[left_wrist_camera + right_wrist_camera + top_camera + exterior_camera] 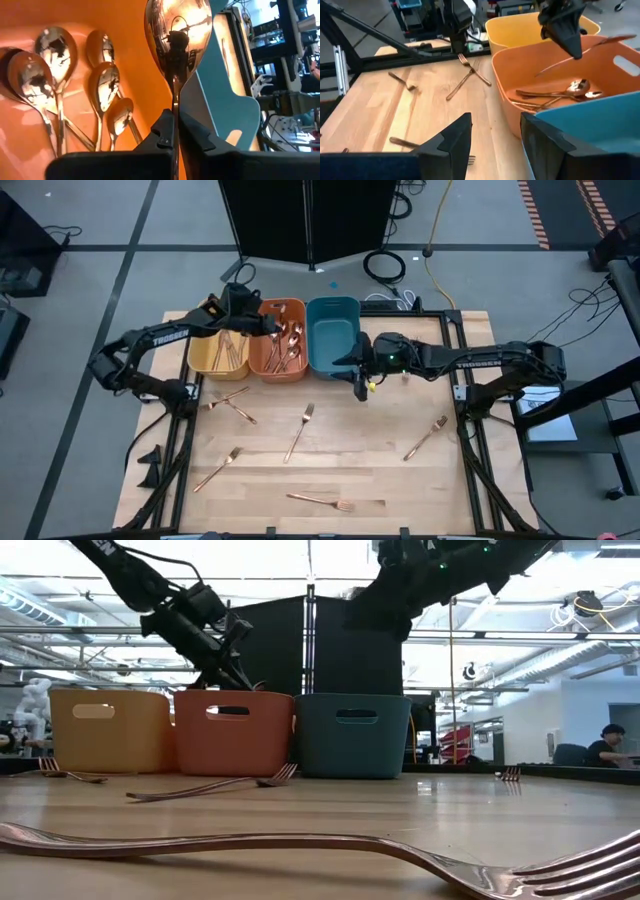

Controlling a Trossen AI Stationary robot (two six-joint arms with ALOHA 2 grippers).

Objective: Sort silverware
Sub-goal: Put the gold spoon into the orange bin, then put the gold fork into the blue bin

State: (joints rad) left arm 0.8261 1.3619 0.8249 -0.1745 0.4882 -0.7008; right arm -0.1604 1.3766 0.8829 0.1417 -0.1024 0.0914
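Note:
My left gripper (268,326) hangs over the orange bin (262,368), shut on a copper spoon (176,30). Several spoons (102,85) lie in that bin. The yellow bin (200,358) holds forks (230,350), and the teal bin (330,330) shows bare inside. Several forks lie flat on the table, among them one (300,430) at the middle, one (425,438) to the right and one (320,501) near the front edge. My right gripper (361,387) is open, holding nothing, at the teal bin's near right corner. My left gripper pinches the spoon's handle (174,117) between its two fingers, behind the bowl. The fingers (572,45) come from above and lie across the handle. The spoon is lifted clear above the orange bin, tilted, with both ends (542,72) sticking out past the fingers.
The three bins stand side by side along the table's far edge. Two crossed forks (230,404) lie near the left edge, another (218,468) at the near left. Black frame rails (462,395) run along the table's sides. Bare wood (370,455) lies between the scattered forks.

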